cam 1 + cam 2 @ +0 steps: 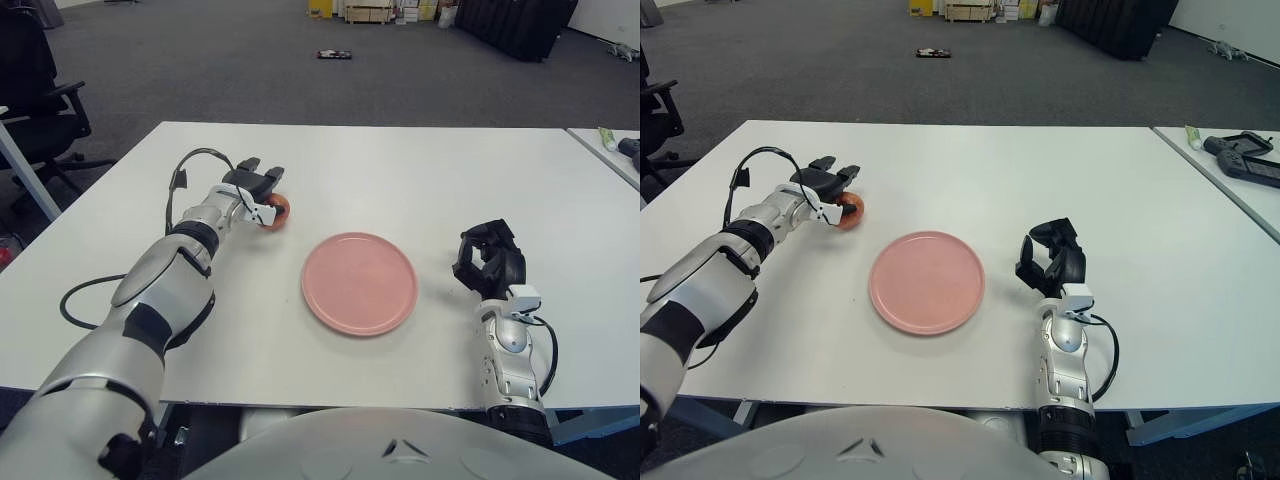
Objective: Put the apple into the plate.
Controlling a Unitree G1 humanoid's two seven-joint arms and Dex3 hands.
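A small red apple sits on the white table, left of and a little behind the empty pink plate. My left hand reaches out flat over the apple's left side. Its dark fingers are spread above the apple and a pale thumb piece lies against it, but they are not closed round it. My right hand shows to the right of the plate, fingers curled and holding nothing.
A black cable loops off my left forearm above the table. An office chair stands past the table's left edge. A second table with small objects is at the far right.
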